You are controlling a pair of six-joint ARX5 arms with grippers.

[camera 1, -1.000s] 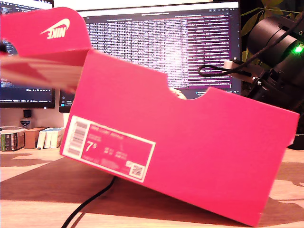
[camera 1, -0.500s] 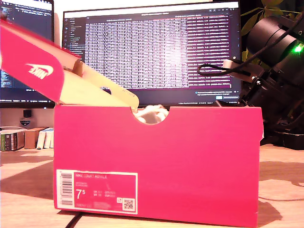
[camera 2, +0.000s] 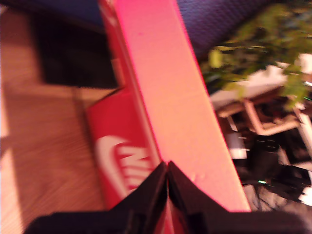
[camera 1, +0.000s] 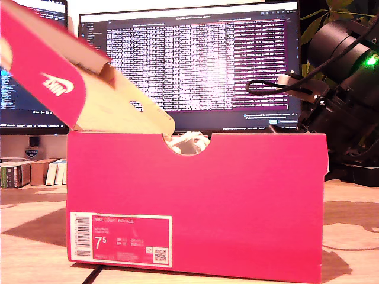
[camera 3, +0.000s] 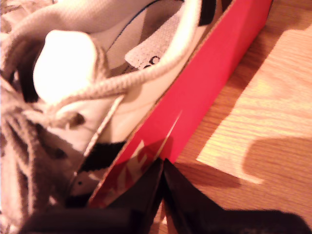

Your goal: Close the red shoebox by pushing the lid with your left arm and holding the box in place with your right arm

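Note:
The red shoebox (camera 1: pixel 237 201) sits flat on the wooden table, its size-label end facing the exterior view. Its lid (camera 1: pixel 41 65) stands half raised over the exterior view's left end, swoosh flap hanging down. A white shoe (camera 1: pixel 188 142) peeks through the front notch. My first gripper (camera 2: pixel 167 166) is shut, its tips against the lid's long face (camera 2: pixel 175 97). My second gripper (camera 3: pixel 162 163) is shut, its tips at the rim of the box wall (camera 3: pixel 214 73), with the laced shoe (camera 3: pixel 97 73) inside. Both grippers are hidden in the exterior view.
A black arm with a green light (camera 1: pixel 346 56) stands behind the box on the exterior view's right. Monitors (camera 1: pixel 201 59) fill the background. Small boxes (camera 1: pixel 35 171) sit at the exterior view's left. A black cable (camera 1: pixel 89 277) runs under the box. Bare table (camera 3: pixel 273 97) lies beside the wall.
The box was tipped up at one end a second ago and now rests flat. The lid was folded out to the left, nearly level, and has since lifted.

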